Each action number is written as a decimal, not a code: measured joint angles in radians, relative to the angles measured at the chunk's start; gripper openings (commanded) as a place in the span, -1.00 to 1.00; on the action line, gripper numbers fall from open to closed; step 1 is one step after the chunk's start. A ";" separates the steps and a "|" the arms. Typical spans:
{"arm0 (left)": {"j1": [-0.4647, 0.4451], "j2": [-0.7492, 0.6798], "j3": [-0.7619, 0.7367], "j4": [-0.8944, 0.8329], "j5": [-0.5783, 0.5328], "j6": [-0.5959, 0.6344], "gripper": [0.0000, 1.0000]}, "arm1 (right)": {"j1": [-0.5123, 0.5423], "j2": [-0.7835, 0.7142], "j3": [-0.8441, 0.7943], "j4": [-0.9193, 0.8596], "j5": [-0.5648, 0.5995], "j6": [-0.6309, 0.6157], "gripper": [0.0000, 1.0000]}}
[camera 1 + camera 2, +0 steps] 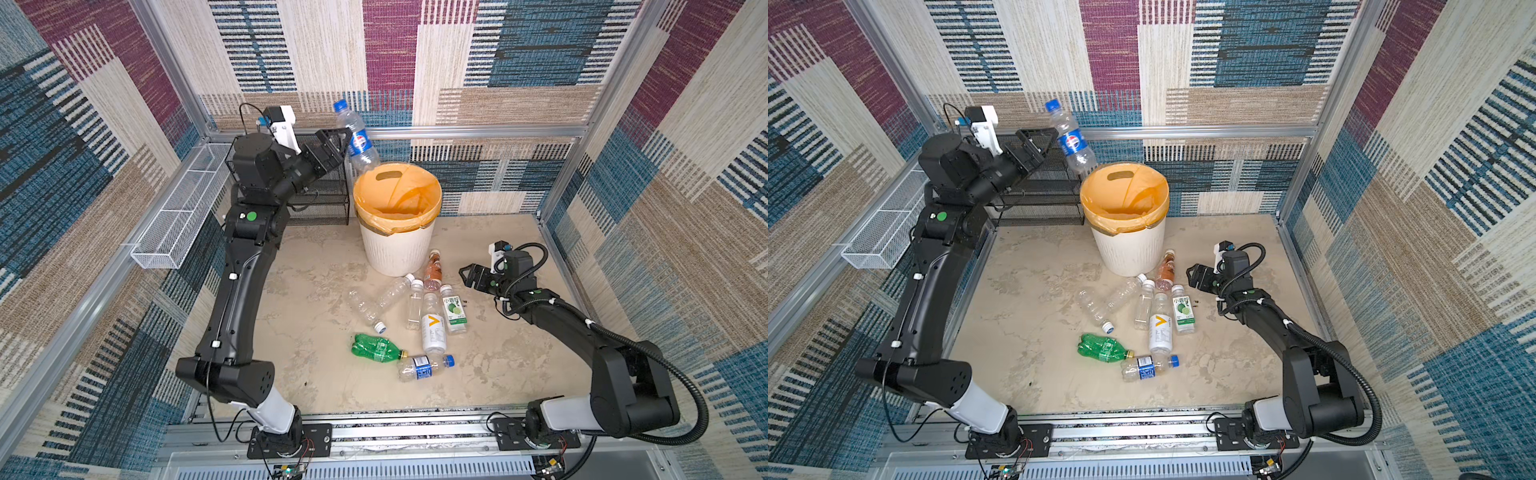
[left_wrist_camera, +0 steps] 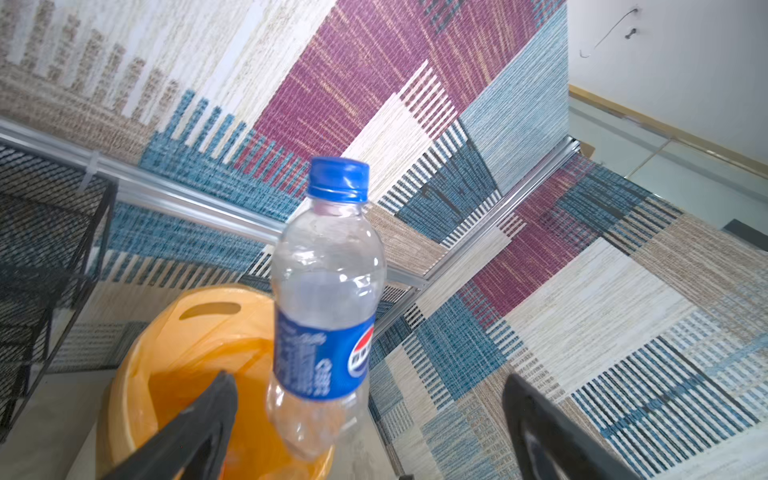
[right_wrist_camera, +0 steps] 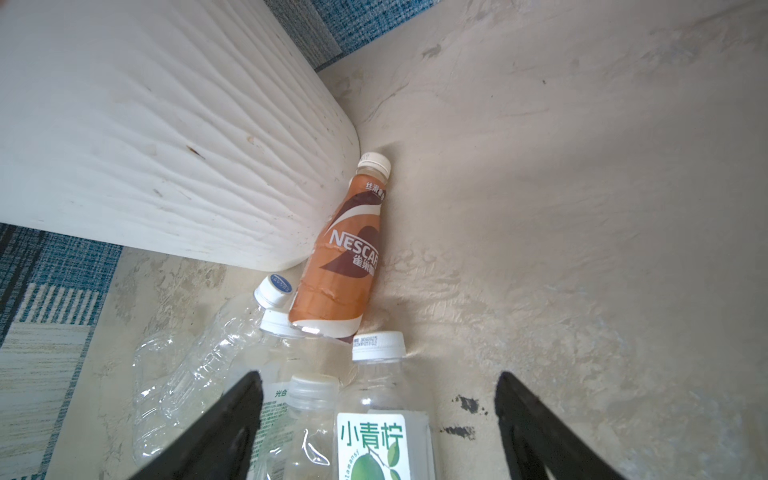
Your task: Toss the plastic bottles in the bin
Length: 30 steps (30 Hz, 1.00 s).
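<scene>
Up beside the bin's (image 1: 395,253) rim, the left tool (image 1: 343,145) stands with jaws apart. The right tool (image 1: 464,277), jaws apart too, hangs low beside the bin's base. A blue-labelled bottle (image 1: 358,139) tilts over the rim, and other bottles (image 1: 433,328) lie before the bin.

We hold our left arm raised high, elbow bent, its gripper (image 1: 343,145) roughly level with jaws spread wide. Our right arm reaches low near the right edge of the desk (image 1: 498,365), its gripper (image 1: 464,277) pointing left, jaws apart.
</scene>
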 measured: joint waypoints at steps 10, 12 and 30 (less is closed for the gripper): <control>0.121 -0.219 -0.443 -0.068 0.001 0.061 1.00 | 0.007 -0.059 -0.011 -0.007 0.005 0.006 0.76; 0.151 -0.301 -0.567 -0.058 -0.002 0.082 0.94 | 0.007 -0.063 -0.010 -0.017 0.013 0.002 0.75; 0.195 -0.544 -1.127 -0.194 -0.074 0.450 0.88 | 0.199 0.005 -0.065 -0.232 0.158 -0.042 0.82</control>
